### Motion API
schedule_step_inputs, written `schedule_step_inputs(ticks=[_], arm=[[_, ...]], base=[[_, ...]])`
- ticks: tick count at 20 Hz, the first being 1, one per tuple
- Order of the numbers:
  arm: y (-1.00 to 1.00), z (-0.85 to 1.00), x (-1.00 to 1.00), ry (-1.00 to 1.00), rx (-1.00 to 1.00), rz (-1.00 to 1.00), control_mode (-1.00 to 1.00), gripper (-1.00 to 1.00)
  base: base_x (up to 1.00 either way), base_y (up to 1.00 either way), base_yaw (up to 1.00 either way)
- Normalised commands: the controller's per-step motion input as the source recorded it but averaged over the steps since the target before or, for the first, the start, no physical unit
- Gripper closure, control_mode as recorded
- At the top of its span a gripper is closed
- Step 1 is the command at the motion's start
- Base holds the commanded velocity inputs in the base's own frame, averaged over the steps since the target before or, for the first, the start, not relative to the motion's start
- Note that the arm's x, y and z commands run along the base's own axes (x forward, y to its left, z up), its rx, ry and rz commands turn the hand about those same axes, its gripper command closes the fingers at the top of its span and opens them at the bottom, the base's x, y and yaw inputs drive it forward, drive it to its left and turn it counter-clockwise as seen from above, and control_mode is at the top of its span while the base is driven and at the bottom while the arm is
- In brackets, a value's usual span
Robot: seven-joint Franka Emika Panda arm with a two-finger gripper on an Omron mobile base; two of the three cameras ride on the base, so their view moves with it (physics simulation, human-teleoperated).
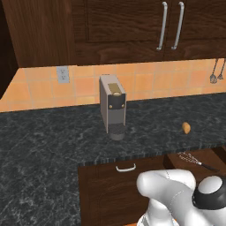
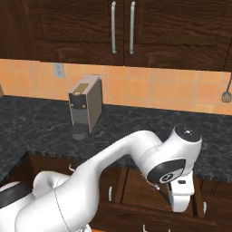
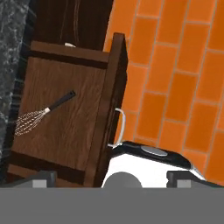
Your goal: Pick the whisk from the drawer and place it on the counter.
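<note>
The whisk [image 3: 38, 116] lies flat on the wood floor of the open drawer [image 3: 70, 131], wire loops toward the counter and dark handle pointing away. In the left base view the whisk [image 1: 194, 160] shows in the drawer [image 1: 176, 164], just below the counter [image 1: 53, 141] edge. My gripper [image 3: 113, 181] hangs above the drawer's front end, off to the side of the whisk, open with nothing between its widely spread fingertips. The right base view has my hand over the open drawer [image 2: 142, 190]; the whisk is partly hidden there.
A grey coffee machine [image 1: 112, 108] stands on the counter by the tiled backsplash, and a small orange-tan lump [image 1: 186, 128] lies to its right. Utensils [image 1: 216, 73] hang on the wall at far right. A shut drawer front with a silver handle [image 1: 126, 167] sits left of the open drawer.
</note>
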Motion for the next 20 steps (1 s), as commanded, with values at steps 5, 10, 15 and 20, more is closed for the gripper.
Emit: schedule_step_inputs(ticks=[5,10,15,20], arm=[[-0.46,-0.89,0.07,0.19,0.21,-0.13,-1.0,-1.0],[-0.18,-0.88,0.22,0.12,0.07,0.01,-1.0,-1.0],[0.0,-0.7,0.35,0.01,0.0,0.07,-1.0,-1.0],[0.0,-0.6,0.21,0.01,0.0,0.02,-1.0,-1.0]], base=[[0.0,0.0,0.0],[0.0,0.0,0.0],[0.0,0.0,0.0],[0.0,0.0,0.0]])
